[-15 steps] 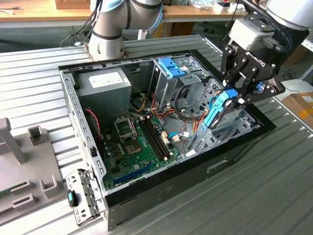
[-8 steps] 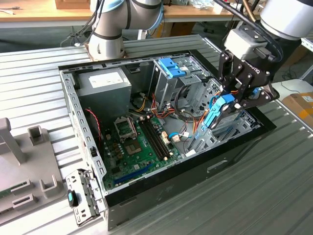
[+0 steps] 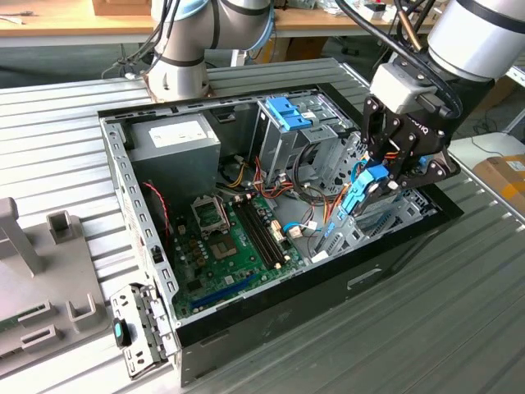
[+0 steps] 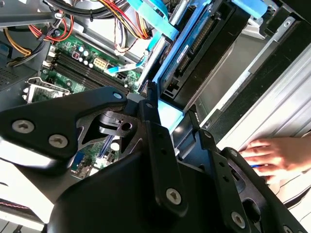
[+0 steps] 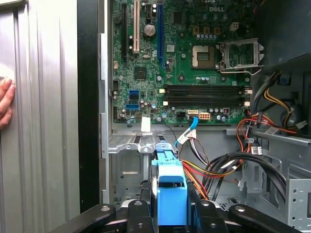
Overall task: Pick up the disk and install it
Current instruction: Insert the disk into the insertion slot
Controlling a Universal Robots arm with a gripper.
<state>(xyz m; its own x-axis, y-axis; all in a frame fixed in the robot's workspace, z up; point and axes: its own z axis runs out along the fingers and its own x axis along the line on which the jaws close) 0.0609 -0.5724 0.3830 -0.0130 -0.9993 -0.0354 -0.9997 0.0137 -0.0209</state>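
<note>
Blue plastic edges the disk (image 3: 363, 190) that my fingers (image 5: 200, 214) are clamped on, pressing it from either side, so it hangs tilted and edge-on between them. I hold it over the open computer case (image 3: 328, 289), at the end on the exterior view's right, with its lower end dipping among the bare metal bays (image 3: 340, 160) just below my fingers. Beyond my fingers, deeper in the case, lies the green motherboard (image 5: 184, 63) with its black memory slots (image 5: 204, 90) and an empty processor socket (image 5: 239, 54). Between that board and my fingers runs a tangle of red, yellow, orange and black wires (image 5: 218, 167); a thin blue cable (image 5: 192, 127) rises from the board's near edge. Right beside the board, at the far end of the case, sits the grey power supply (image 3: 176, 141). The case rests on a ribbed metal tabletop (image 3: 410, 349). A person's hand (image 4: 277, 153) lies flat on that tabletop just outside the case wall, off to one side of my fingers and apart from the disk. Far from my fingers, a grey plastic fixture (image 3: 33, 271) stands on the tabletop beside the case's other end.
</note>
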